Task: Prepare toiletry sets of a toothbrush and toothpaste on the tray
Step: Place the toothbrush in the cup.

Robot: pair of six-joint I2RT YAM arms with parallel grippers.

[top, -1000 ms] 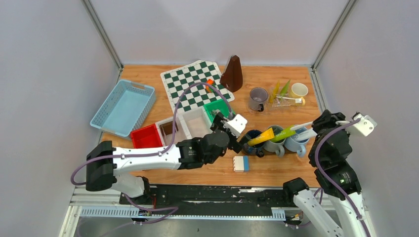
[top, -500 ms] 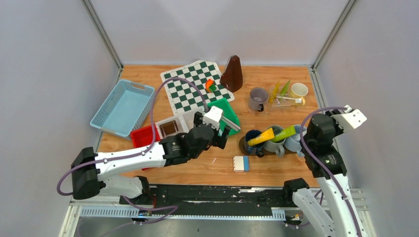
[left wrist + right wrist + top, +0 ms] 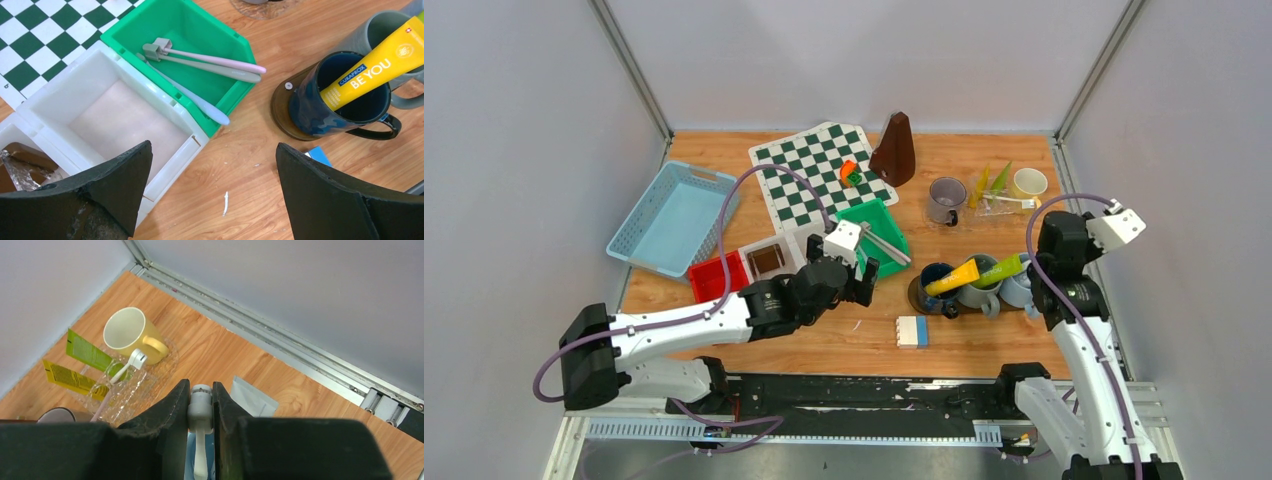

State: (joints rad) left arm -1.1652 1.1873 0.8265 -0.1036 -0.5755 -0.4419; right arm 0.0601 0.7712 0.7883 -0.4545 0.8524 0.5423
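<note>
My right gripper (image 3: 200, 390) is shut on the head of a whitish toothbrush (image 3: 200, 412) above the light blue mug (image 3: 1021, 290). Beside that mug stand the grey-green mug (image 3: 977, 293) with a green tube (image 3: 999, 268) and the dark blue mug (image 3: 310, 110) with a yellow tube (image 3: 380, 60). The pale yellow mug (image 3: 127, 332) sits on the clear tray (image 3: 150, 380), with two tubes and a toothbrush (image 3: 125, 367). The grey mug (image 3: 946, 198) stands left of the tray. My left gripper (image 3: 212, 190) is open and empty over bare wood, near the green bin (image 3: 150, 30) holding three toothbrushes (image 3: 215, 60).
White bin (image 3: 60, 100), brown-filled bin and red bin (image 3: 714, 277) stand in a row left of the green bin. A blue-and-white block (image 3: 913, 331) lies near the front edge. Chessboard (image 3: 809, 165), brown metronome (image 3: 894, 150) and blue basket (image 3: 674, 218) lie further back.
My left arm has drawn back a little to the left. My right arm has moved lower near the light blue mug with the toothbrush.
</note>
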